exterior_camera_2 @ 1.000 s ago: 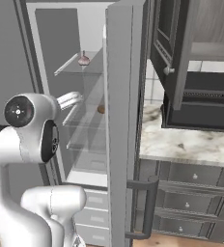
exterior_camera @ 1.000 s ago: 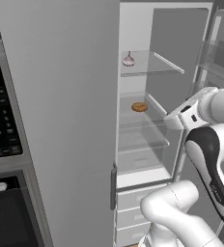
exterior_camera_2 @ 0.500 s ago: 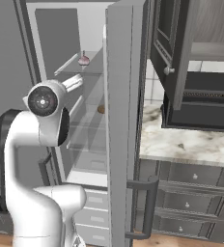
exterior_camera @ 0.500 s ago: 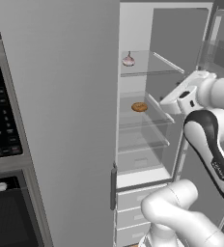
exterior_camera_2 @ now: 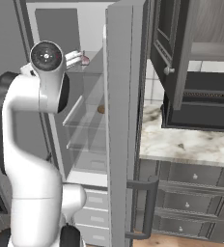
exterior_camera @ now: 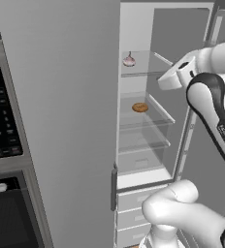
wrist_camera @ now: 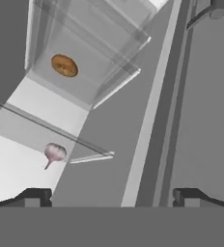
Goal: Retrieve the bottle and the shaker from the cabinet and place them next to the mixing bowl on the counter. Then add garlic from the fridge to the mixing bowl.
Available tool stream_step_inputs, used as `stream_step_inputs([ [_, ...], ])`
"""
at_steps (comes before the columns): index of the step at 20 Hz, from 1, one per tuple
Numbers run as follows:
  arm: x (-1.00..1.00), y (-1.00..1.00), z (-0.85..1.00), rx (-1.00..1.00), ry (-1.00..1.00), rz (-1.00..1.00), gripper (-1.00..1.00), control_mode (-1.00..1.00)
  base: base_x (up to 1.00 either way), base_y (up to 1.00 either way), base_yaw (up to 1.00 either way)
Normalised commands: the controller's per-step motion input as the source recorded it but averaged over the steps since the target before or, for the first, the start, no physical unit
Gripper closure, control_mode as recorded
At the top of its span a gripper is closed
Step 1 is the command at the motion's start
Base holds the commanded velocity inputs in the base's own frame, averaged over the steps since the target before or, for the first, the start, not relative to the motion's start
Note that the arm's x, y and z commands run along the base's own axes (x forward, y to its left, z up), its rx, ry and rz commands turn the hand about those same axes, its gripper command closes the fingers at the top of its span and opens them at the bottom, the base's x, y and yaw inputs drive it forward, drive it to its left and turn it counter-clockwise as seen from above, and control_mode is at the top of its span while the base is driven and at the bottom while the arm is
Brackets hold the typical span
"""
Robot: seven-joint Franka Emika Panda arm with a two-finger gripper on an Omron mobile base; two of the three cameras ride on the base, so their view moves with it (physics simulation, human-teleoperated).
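Observation:
The garlic point(exterior_camera: 129, 60) is a pinkish-white bulb lying on the top glass shelf point(exterior_camera: 148, 73) of the open fridge; it is seen again as the garlic point(exterior_camera_2: 85, 60) and the garlic point(wrist_camera: 54, 152). My gripper point(exterior_camera: 167, 82) hovers at that shelf's height, just right of and in front of the bulb, apart from it. Its fingertips point(wrist_camera: 34, 197) stand wide open with nothing between them, gripper point(wrist_camera: 111, 198), gripper point(exterior_camera_2: 75, 59). The bottle, the shaker and the mixing bowl are out of view.
A brown round food item point(exterior_camera: 140, 107) lies on the shelf below. The fridge door point(exterior_camera_2: 123, 120) stands open between the fridge and the marble counter point(exterior_camera_2: 191, 142). An open dark cabinet point(exterior_camera_2: 181, 48) hangs above the counter. An oven panel point(exterior_camera: 0, 116) lies left.
My hand has risen from the middle-shelf height to the top shelf and moved closer to the garlic. The jaws stayed open.

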Motion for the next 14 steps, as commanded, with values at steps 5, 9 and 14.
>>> stream_step_inputs([
  [5,0.33,0.00,0.21,-0.14,0.36,0.00,-1.00,-1.00,0.00,0.00,0.00],
  [9,0.48,0.00,0.00,0.00,0.15,-0.01,-1.00,-1.00,0.00,0.00,0.00],
  [14,0.68,0.00,-0.30,0.00,0.14,-0.01,-1.00,-1.00,0.00,0.00,0.00],
])
